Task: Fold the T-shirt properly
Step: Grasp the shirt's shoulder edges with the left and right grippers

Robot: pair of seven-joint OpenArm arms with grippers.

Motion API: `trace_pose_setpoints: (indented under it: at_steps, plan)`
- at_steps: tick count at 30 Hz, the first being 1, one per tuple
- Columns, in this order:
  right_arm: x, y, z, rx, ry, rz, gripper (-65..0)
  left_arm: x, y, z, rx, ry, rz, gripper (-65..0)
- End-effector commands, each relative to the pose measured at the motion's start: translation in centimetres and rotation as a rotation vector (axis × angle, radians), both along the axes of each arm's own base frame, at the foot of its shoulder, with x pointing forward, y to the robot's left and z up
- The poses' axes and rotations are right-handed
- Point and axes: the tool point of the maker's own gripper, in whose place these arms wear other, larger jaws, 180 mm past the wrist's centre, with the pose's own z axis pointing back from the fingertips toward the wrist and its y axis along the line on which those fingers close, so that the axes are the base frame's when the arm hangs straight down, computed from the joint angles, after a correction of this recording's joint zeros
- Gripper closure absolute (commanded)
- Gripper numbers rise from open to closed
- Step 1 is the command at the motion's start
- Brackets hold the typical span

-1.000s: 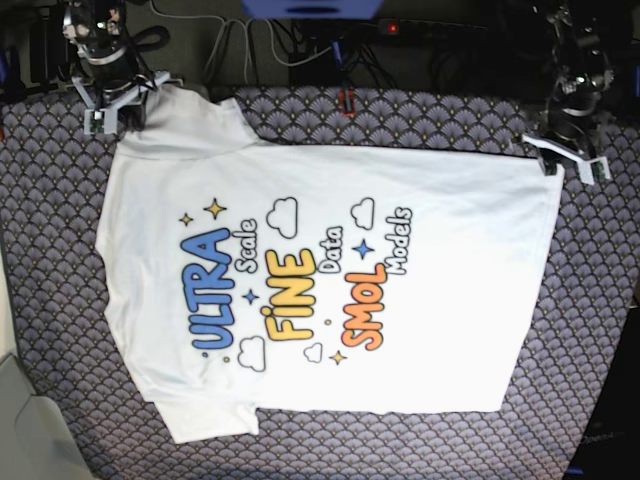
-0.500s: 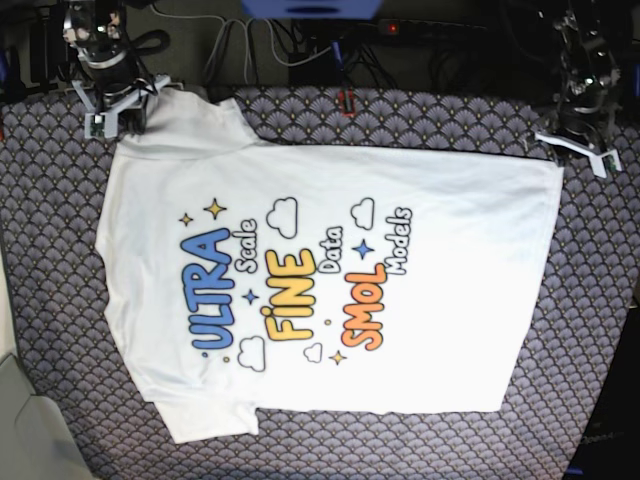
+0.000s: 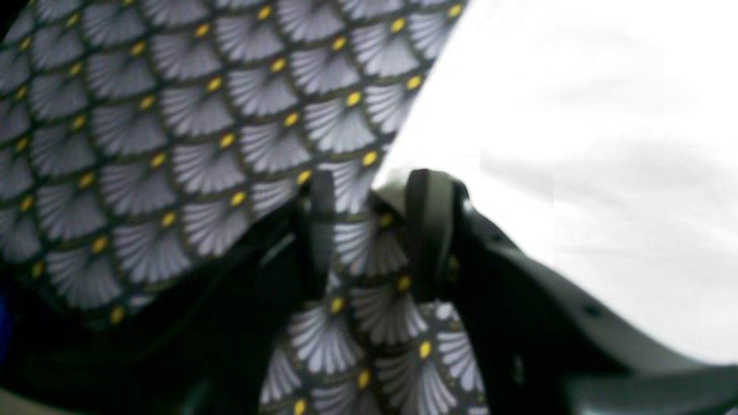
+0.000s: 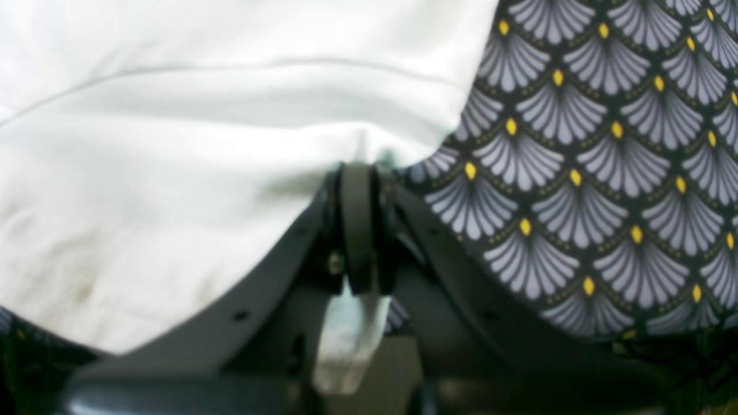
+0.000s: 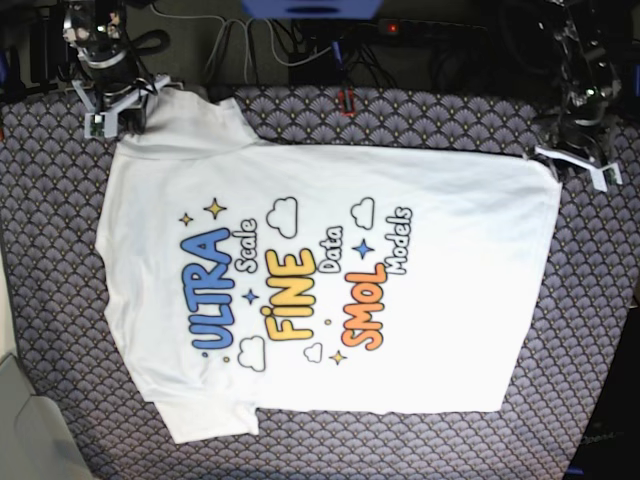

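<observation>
A dark cloth (image 5: 60,260) with grey fan shapes and small yellow dots covers the table. Behind it, at the top of the base view, lie tangled black cables (image 5: 300,50), too dark to sort out.

The T-shirt (image 5: 330,290) lies flat on the cloth with its picture side up. The words run sideways: ULTRA in blue, FINE in yellow, SMOL in orange, with clouds and stars around them.

The right gripper (image 4: 357,178) is at the top left corner of the base view, at a sleeve. Its jaws are pressed together with white shirt cloth pinched between them, and a bit of white pokes out behind. The close picture is blurry.

The left gripper (image 3: 372,190) is by the shirt's corner at the top right. Its jaws stand a little apart, and the patterned cloth and the tip of the white shirt corner show between them. The shirt's edge sits right by one finger (image 3: 429,230), but the blur hides whether they touch.
</observation>
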Motion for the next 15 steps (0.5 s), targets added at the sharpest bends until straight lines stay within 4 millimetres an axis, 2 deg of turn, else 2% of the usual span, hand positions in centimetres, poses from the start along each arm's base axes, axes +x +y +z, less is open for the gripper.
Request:
trace_pose_setpoints:
  at_steps: [1,10,15]
  plan:
    - [-1.6,0.0,-1.3,-0.005,0.087,0.006,0.0,0.6,0.5,1.0,0.019,-0.036,-0.001,-21.0]
    - [-1.6,0.1,-1.3,-0.004,0.088,0.009,0.0,0.8,0.4,1.1,0.017,-0.040,0.000,-21.0]
    - [-1.6,1.4,-1.5,0.011,0.095,0.046,0.0,1.7,-0.6,1.1,0.008,-0.049,-0.029,-21.0]
